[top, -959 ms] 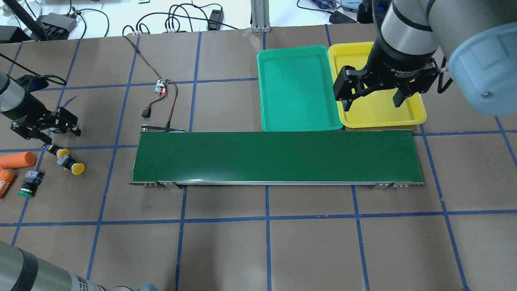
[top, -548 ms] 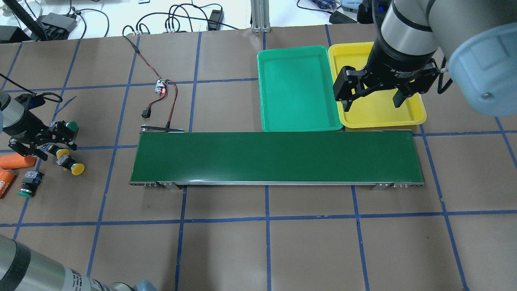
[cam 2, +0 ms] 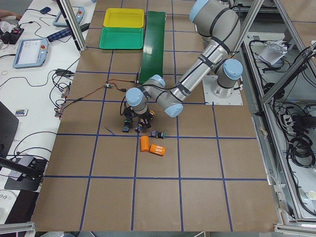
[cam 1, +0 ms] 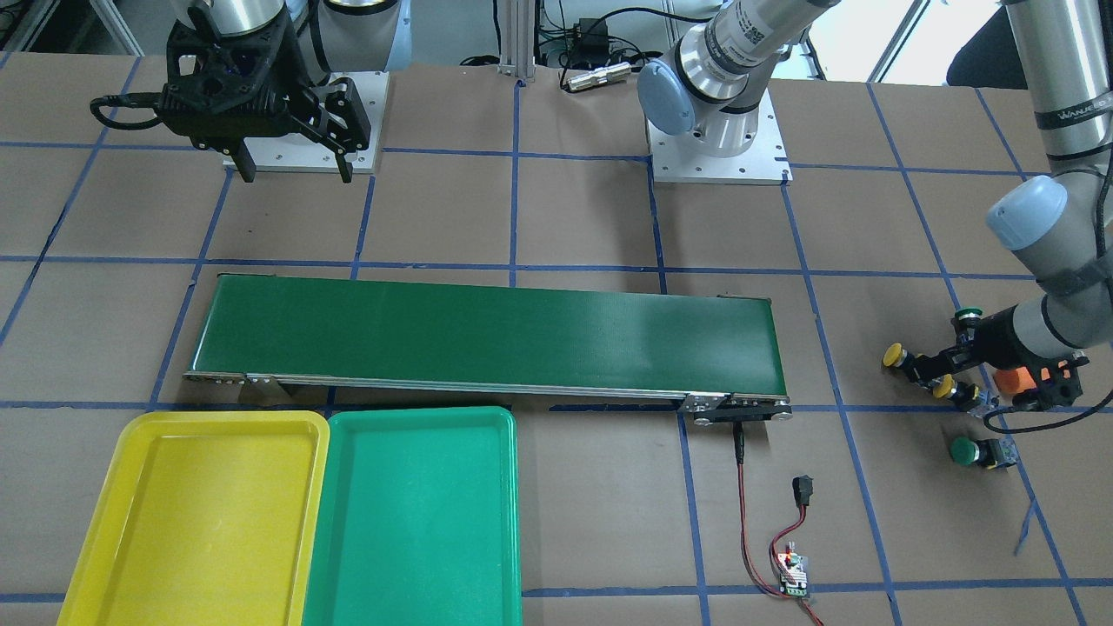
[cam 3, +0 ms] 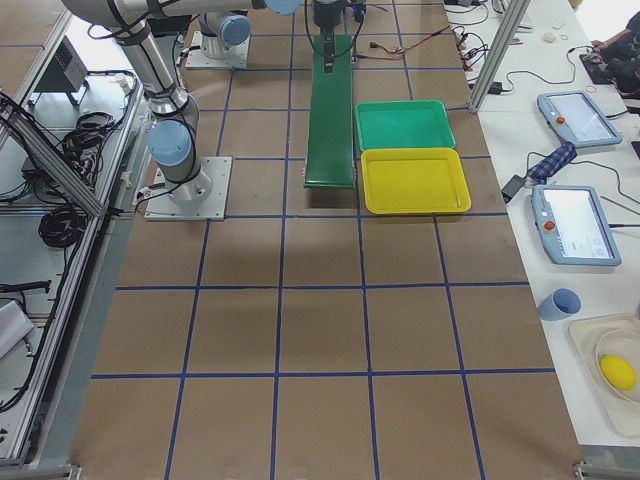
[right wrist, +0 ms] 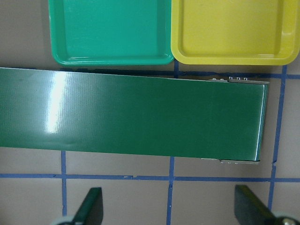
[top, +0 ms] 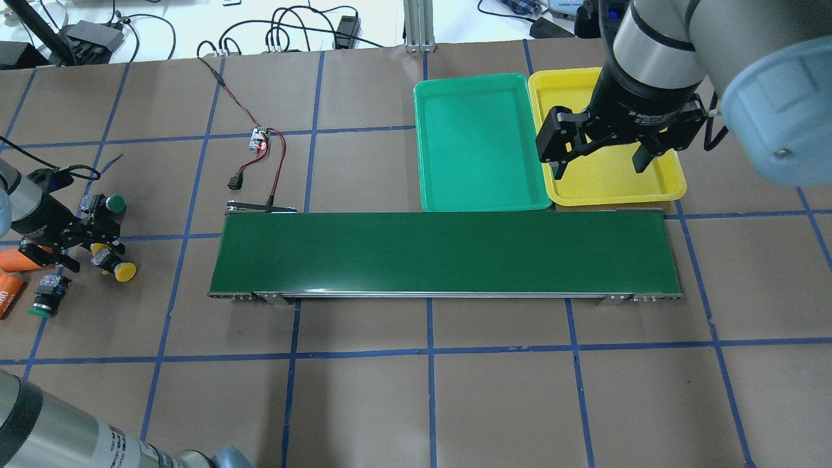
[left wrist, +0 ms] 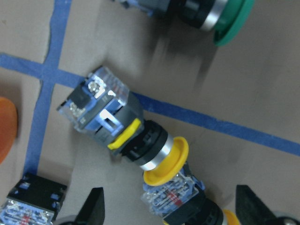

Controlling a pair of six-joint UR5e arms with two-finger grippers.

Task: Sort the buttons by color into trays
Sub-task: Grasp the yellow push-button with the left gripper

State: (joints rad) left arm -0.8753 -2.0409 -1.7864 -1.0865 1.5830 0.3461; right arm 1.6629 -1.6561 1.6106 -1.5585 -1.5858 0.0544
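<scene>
Yellow tray (top: 617,188) and green tray (top: 481,143) adjoin; buttons (top: 123,270) lie on bench (top: 390,390). Left hand (top: 91,255), spread, has dropped over two yellow-capped ones; right hand (top: 599,169), spread, unmoved.

In the left wrist view the green button (left wrist: 206,14) is blurred and cut off by the top edge, and the lower yellow button (left wrist: 187,206) runs off the bottom. Overhead, the right pincer (top: 599,169) covers part of the yellow tray (top: 617,188), and the left edge cuts an orange cylinder (top: 8,292).
</scene>
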